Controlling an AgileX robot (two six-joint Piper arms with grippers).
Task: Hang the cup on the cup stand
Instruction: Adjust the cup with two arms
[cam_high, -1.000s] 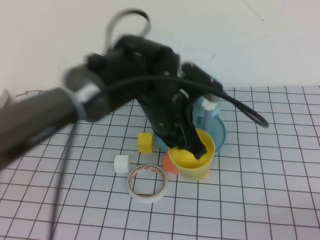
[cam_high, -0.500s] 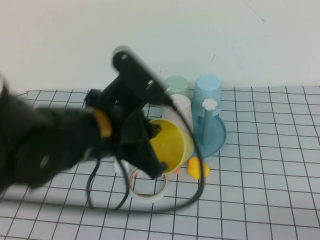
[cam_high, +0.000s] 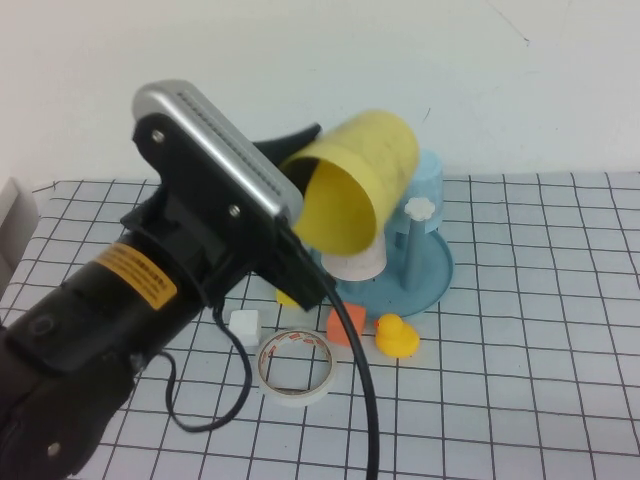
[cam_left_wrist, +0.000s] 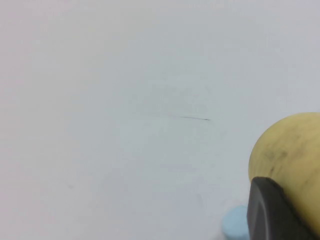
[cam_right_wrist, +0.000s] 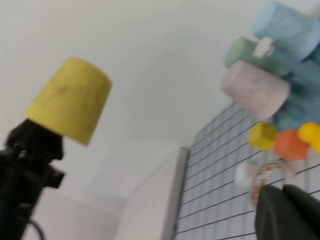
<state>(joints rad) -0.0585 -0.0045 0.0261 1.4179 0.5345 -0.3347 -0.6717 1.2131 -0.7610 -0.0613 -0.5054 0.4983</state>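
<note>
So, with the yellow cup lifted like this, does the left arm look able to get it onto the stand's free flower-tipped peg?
Probably not: it grips the cup at its open end. The left gripper, shut on the cup, holds it up beside the cup stand; the flower-tipped peg stands bare. The right gripper is shut and away from it.

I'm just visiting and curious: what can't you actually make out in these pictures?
- High view: the left arm and the cup in the left gripper hide much of the cup stand and the cups on it.
- High view: the right gripper is not in it.
- Right wrist view: the right gripper is cut off by the edge; only its tip shows.
- Left wrist view: mostly bare wall.
</note>
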